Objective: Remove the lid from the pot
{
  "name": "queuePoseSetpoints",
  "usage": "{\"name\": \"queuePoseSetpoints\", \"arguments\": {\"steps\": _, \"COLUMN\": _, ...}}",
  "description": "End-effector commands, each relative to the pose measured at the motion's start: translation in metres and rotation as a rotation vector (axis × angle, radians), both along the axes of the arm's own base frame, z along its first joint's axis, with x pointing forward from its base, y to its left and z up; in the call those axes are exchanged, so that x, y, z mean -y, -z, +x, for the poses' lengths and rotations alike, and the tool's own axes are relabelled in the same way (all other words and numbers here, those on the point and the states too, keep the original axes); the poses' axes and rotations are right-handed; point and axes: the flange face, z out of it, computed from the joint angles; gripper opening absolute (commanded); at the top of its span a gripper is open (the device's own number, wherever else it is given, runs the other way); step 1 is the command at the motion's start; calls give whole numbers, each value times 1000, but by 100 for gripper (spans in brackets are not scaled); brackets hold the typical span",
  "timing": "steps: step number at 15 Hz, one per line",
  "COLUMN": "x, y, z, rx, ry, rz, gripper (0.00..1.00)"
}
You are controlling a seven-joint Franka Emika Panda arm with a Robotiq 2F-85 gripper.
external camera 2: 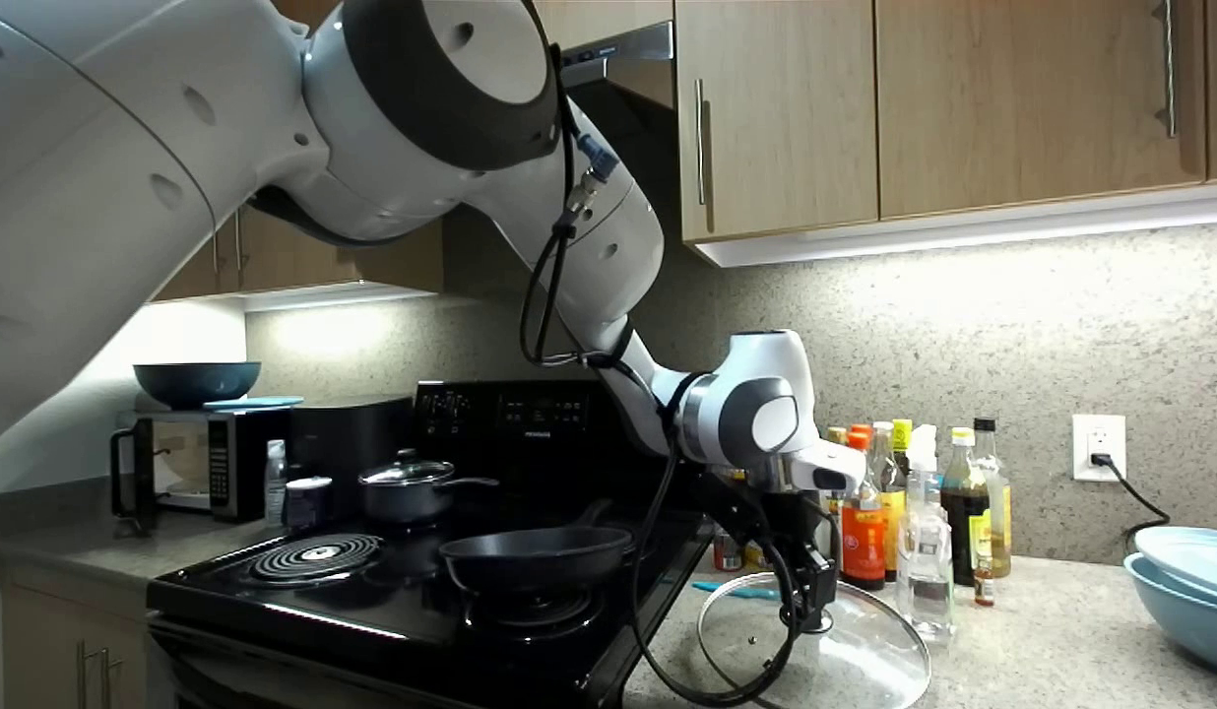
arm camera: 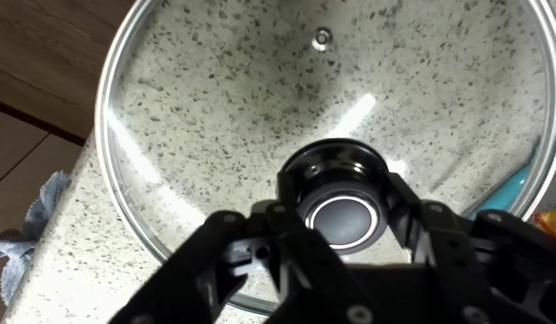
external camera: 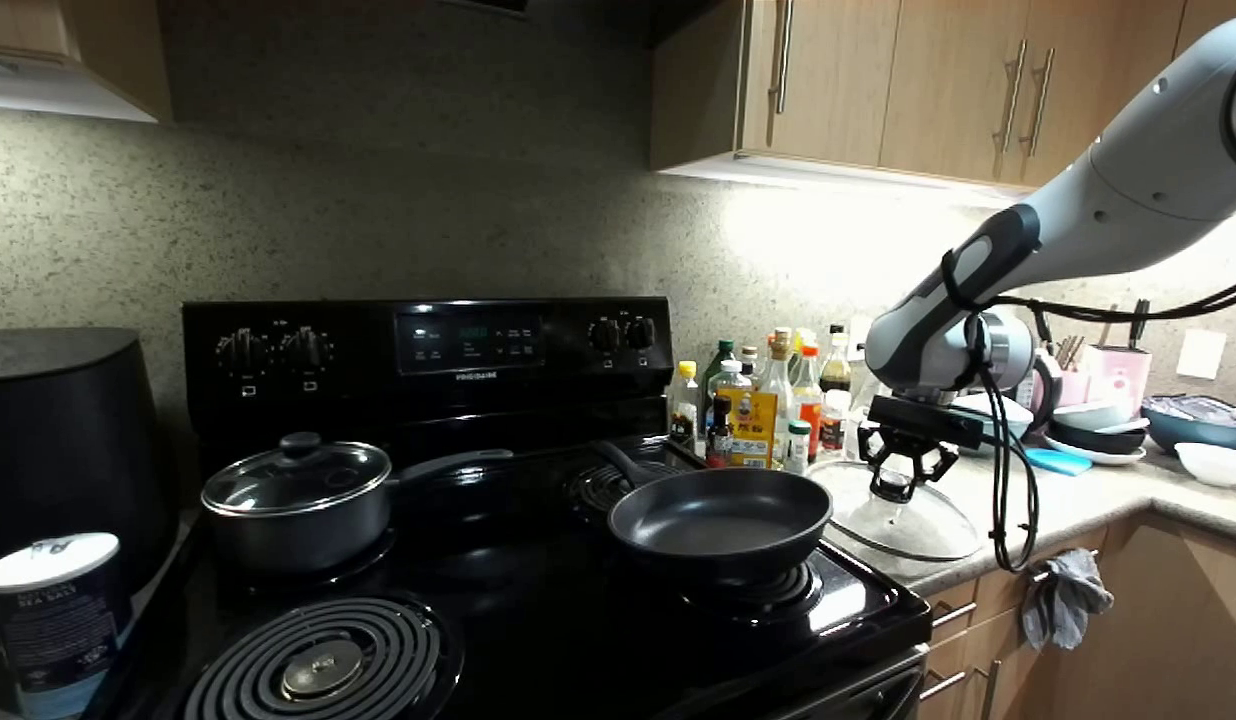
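Lid [arm camera: 278, 103] off pan [external camera: 718, 515], knob [arm camera: 342, 221] in gripper [arm camera: 336, 186], over counter [external camera: 1078, 490]; release not done yet.
Lid near counter's front edge, beside stove [external camera: 538, 640]; touching down or not, can't tell. Gripper partly closed, pinching knob from two sides. Pan uncovered on stove, near the front corner on lid's side. Removal looks basically done; probably left: set lid down if it isn't resting, let go, back off. Smaller covered pot [external camera: 296, 540] toward stove's back, end away from lid.

Glossy black coil stove [external camera: 523, 610] stands beside speckled pale countertop [external camera 2: 1061, 611].
Glass-lidded grey metal saucepan [external camera: 293, 540] sits at stove's rear; tall colour-capped bottles [external camera: 808, 400] cluster beside rectangular yellow box [external camera: 750, 430]; limp grey cloth [external camera: 1068, 600] hangs below countertop edge.
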Motion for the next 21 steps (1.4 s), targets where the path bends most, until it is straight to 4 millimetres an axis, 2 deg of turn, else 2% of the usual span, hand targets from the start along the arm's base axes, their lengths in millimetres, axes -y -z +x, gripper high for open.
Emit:
{"name": "queuePoseSetpoints", "arguments": {"steps": 1, "x": 5, "y": -8, "z": 12, "rx": 3, "ry": 22, "rz": 18, "gripper": 26}}
{"name": "queuePoseSetpoints", "arguments": {"steps": 6, "x": 5, "y": 7, "z": 24, "rx": -39, "ry": 12, "rz": 55, "gripper": 26}}
{"name": "queuePoseSetpoints", "arguments": {"steps": 12, "x": 5, "y": 7, "z": 36, "rx": -59, "ry": -6, "rz": 44, "gripper": 26}}
{"name": "queuePoseSetpoints", "arguments": {"steps": 19, "x": 5, "y": 14, "z": 39, "rx": -93, "ry": -9, "rz": 53, "gripper": 26}}
{"name": "queuePoseSetpoints", "arguments": {"steps": 20, "x": 5, "y": 14, "z": 39, "rx": -99, "ry": -7, "rz": 53, "gripper": 39}}
{"name": "queuePoseSetpoints", "arguments": {"steps": 21, "x": 5, "y": 14, "z": 39, "rx": -102, "ry": -7, "rz": 54, "gripper": 75}}
